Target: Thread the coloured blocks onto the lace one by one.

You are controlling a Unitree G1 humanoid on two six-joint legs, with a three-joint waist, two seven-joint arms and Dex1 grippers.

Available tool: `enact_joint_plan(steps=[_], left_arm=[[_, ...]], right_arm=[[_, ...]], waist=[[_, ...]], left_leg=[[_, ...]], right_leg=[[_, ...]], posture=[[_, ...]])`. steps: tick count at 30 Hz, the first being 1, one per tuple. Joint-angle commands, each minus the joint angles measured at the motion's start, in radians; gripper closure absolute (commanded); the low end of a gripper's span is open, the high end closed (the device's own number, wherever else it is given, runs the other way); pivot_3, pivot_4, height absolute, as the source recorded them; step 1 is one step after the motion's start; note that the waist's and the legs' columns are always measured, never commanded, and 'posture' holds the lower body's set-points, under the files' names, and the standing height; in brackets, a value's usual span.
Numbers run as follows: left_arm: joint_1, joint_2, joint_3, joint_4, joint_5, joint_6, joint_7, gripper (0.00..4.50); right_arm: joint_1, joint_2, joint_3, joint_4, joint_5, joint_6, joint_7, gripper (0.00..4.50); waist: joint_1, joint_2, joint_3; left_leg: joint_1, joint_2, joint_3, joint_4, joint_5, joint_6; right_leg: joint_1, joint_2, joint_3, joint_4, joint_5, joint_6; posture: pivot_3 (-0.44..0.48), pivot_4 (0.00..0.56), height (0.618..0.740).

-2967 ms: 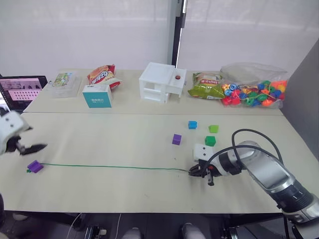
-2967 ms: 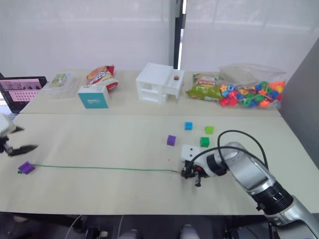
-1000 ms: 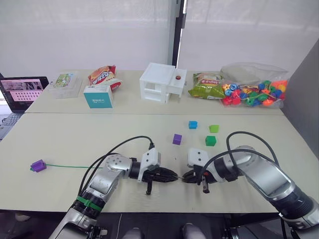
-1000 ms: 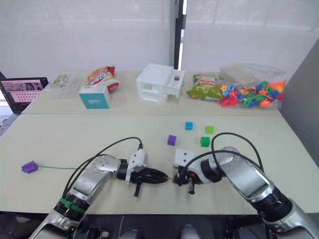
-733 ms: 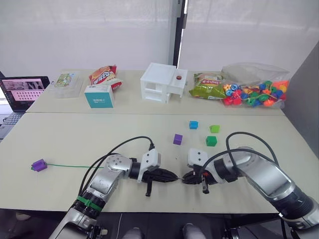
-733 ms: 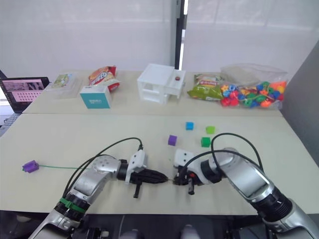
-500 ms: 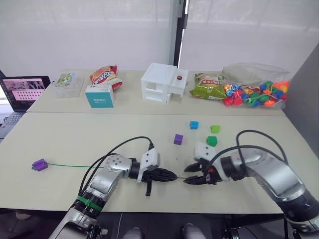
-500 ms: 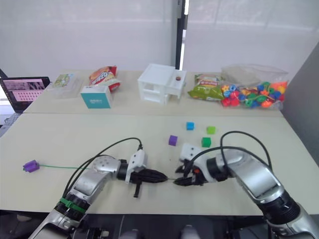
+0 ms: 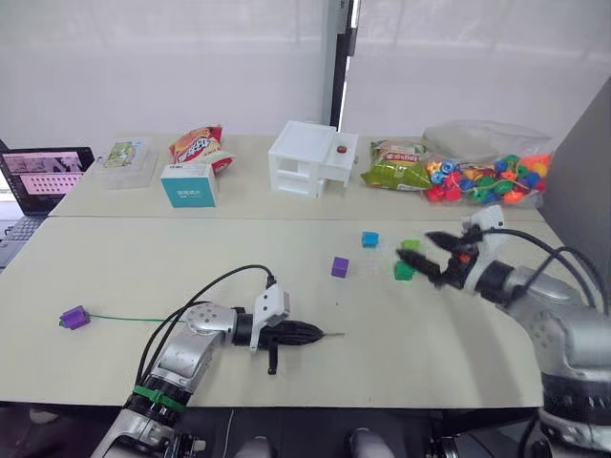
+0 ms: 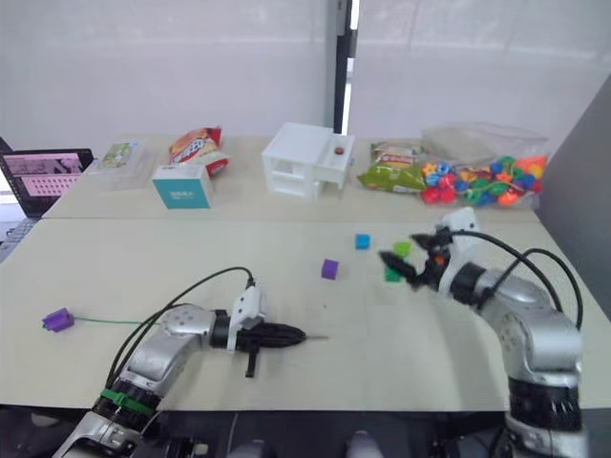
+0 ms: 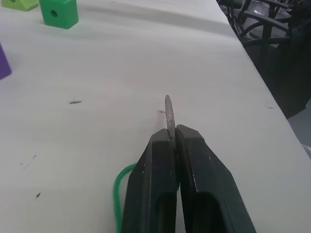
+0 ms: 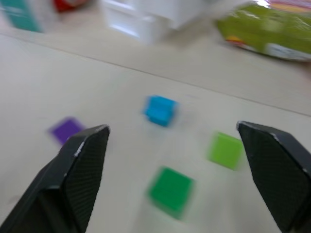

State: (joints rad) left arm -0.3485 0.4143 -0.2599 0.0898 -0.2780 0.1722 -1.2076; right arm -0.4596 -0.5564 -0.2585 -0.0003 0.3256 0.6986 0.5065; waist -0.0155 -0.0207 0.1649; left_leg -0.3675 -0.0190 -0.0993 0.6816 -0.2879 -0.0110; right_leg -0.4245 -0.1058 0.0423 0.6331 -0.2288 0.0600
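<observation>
Left gripper (image 11: 171,138) is pinched tight on the thin green lace (image 9: 134,319) just behind its stiff grey tip (image 11: 168,112), low over the beige table (image 9: 143,267). Right gripper (image 12: 172,170), fingers spread wide, hangs above the dark green plastic cube (image 12: 170,189), with the lime green cube (image 12: 226,150), blue cube (image 12: 160,109) and purple cube (image 12: 67,129) close around it. Another purple cube (image 9: 73,317) sits at the lace's far end.

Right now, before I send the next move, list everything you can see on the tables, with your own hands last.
Blocks: five; purple, blue, lime and dark green loose mid-table; second purple on the cord's far left end.
Cord: one, green, across the near table; stiff tip pinched in the left hand.
Bead bag: one, clear, multicoloured beads, back right.
White box: one, back centre.
Snack bags: green, red, back table.
Teal box: one, back left.
Clear case: one, back left.
Laptop: one, far left.
Left hand: shut on the cord tip.
Right hand: open, above the green blocks.
</observation>
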Motion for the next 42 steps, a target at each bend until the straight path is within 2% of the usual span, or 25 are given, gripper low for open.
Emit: enact_joint_plan(steps=[1, 8, 27, 33, 42], left_arm=[[0.007, -0.005, 0.009, -0.057, -0.015, -0.006, 0.019, 4.50], [0.049, -0.002, 0.014, -0.110, -0.011, 0.003, 0.059, 4.50], [0.060, -0.011, 0.015, -0.125, -0.007, -0.012, 0.112, 4.50], [0.062, -0.011, 0.014, -0.127, -0.006, -0.012, 0.119, 4.50], [0.075, -0.002, 0.017, -0.129, -0.004, -0.017, 0.125, 4.50]], right_arm=[[-0.065, 0.021, -0.015, 0.095, -0.012, -0.081, -0.034, 0.09], [-0.171, 0.040, 0.015, 0.319, -0.048, -0.163, -0.046, 0.09], [-0.420, 0.078, 0.149, 0.759, -0.166, -0.304, 0.004, 0.09], [-0.456, 0.078, 0.159, 0.831, -0.179, -0.335, 0.014, 0.09], [-0.476, 0.078, 0.133, 0.846, -0.170, -0.350, 0.020, 0.09]], waist=[[-0.004, 0.002, 0.000], [-0.009, 0.003, 0.000], [-0.030, 0.003, 0.000], [-0.028, 0.003, 0.000], [-0.031, 0.003, 0.000]], left_leg=[[0.000, 0.000, 0.000, -0.001, 0.000, 0.000], [0.000, 0.000, 0.001, -0.002, 0.000, 0.000], [0.000, 0.000, 0.000, -0.002, 0.000, 0.000], [0.000, 0.000, 0.000, -0.002, 0.000, 0.000], [0.000, 0.000, 0.000, -0.003, 0.000, 0.000]], right_leg=[[0.000, 0.000, 0.000, 0.000, 0.000, 0.000], [-0.001, 0.000, 0.001, -0.001, 0.000, 0.000], [-0.001, 0.000, 0.001, -0.001, 0.000, 0.000], [-0.001, -0.001, 0.001, -0.001, 0.000, 0.000], [-0.001, -0.001, 0.001, -0.001, 0.000, 0.000]], posture=[[0.000, 0.150, 0.740], [0.000, 0.150, 0.740], [0.000, 0.150, 0.740], [0.000, 0.150, 0.740], [0.000, 0.150, 0.740]])
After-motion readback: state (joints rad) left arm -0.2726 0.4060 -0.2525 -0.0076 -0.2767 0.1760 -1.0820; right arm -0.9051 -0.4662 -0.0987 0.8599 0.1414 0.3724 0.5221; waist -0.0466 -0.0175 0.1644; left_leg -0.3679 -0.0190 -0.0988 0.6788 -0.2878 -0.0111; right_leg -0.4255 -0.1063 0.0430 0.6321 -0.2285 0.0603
